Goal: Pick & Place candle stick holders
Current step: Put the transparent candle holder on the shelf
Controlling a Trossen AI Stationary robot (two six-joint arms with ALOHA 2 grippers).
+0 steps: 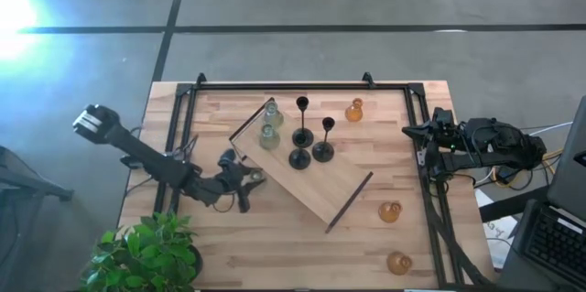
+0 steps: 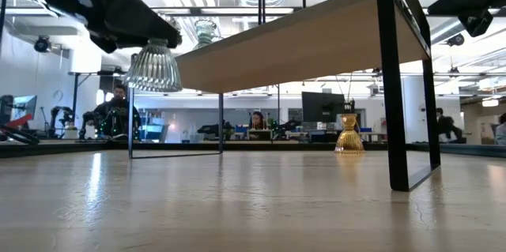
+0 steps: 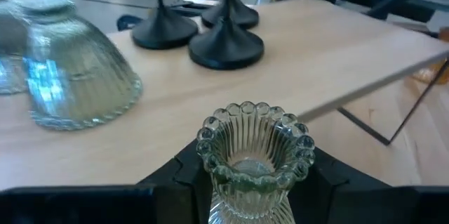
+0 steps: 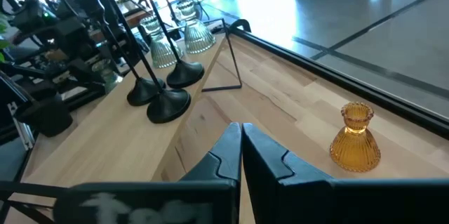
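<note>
The left gripper (image 1: 240,182) is hanging over the left half of the bench (image 1: 275,246), just off the left corner of the wooden board (image 1: 343,182), and is grasping a green glass holder (image 3: 254,155) by its neck. In the left wrist view that holder's beaded rim is facing up between the dark fingers (image 3: 184,175); in the low view its ribbed base (image 2: 154,66) is hanging clear of the bench top.

The board is sitting raised on black legs (image 2: 393,86), lying askew across the middle of the bench. Two more green glass holders (image 1: 269,127) are standing near the board's far left corner, one just beside the other. Three black holders (image 1: 309,141) are standing clustered just to their right, round bases close together, stems upright.

One amber holder (image 1: 354,110) is standing on the bench near the far edge, just past the board's far corner. Two further amber holders (image 1: 390,211) (image 1: 398,263) are standing near the right front corner of the bench, apart from each other and off the board.

The right gripper (image 4: 240,147) is waiting at the right edge of the bench, fingers clenched together on nothing.
</note>
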